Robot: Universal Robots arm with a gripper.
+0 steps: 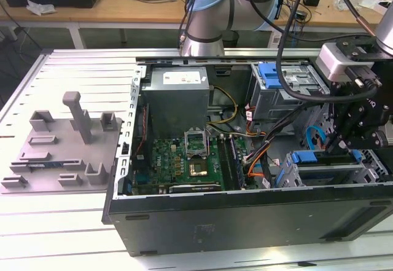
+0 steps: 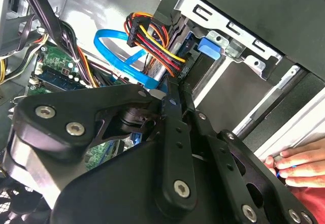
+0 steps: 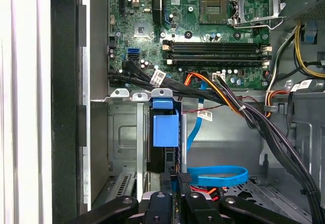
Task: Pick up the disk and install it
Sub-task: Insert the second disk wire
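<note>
The disk sits edge-on in the lower drive cage of the open computer case, its blue carrier frame showing at the slot. In the exterior view the disk lies at the case's near right corner. My gripper is just behind the disk's end, its two black fingers drawn together, and whether the tips touch the disk is hidden. In the second wrist view the gripper points at the cage, where the disk's blue tab shows. The gripper hangs over that cage in the exterior view.
A blue data cable and black, orange and yellow wire bundles crowd the gripper. The motherboard, grey power-supply box and an upper cage with a blue caddy fill the case. A person's hand rests at the case edge.
</note>
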